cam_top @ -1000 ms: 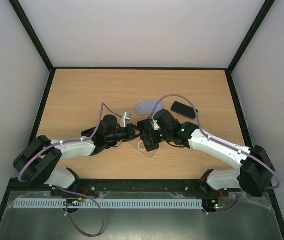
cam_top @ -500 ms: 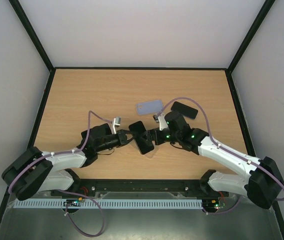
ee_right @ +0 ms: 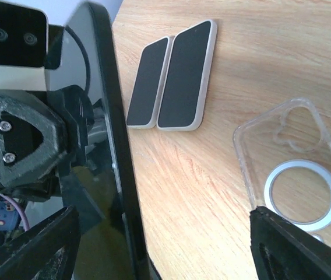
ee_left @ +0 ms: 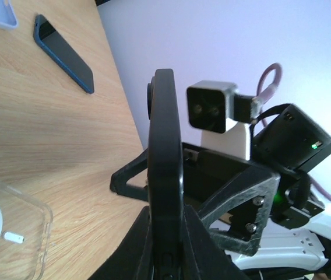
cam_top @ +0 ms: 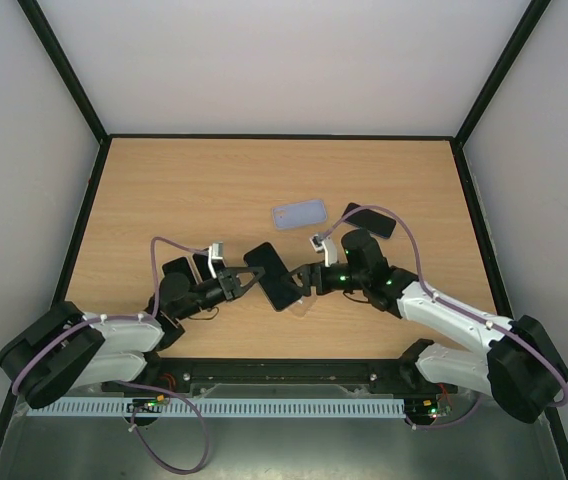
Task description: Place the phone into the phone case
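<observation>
Left pincer [cam_top: 247, 281]: pressed together on the black phone [cam_top: 272, 275], pinching it at one end. From the left wrist view the phone is seen edge-on and standing upright between the two fingers. It appears lifted off the wooden table [cam_top: 184, 190].

Right pincer [cam_top: 302, 282]: spread wide, at the phone's opposite end. Its two fingers straddle the phone. In the right wrist view the phone's edge stands close to one finger and well apart from the other (contact on the near side cannot be made out). No grip from this side.

The two arms meet nose to nose over the near-middle of the table, with the phone between them.

Clear case [ee_right: 256, 146]: lies flat on the wood, open side up, with a white ring showing in its back panel. In the top view it sits just beneath and to the near side of the held phone, partly covered by it. Phone is not in the case.

Other items on the table:
- Light-blue case [cam_top: 299, 213], flat, farther back than the arms.
- Dark handset [cam_top: 369, 220], flat, to the right of the blue case and apart from it.
- Narrower handset [ee_right: 148, 81] and wider handset [ee_right: 187, 76], side by side and touching along their long edges, beside the left arm.
</observation>
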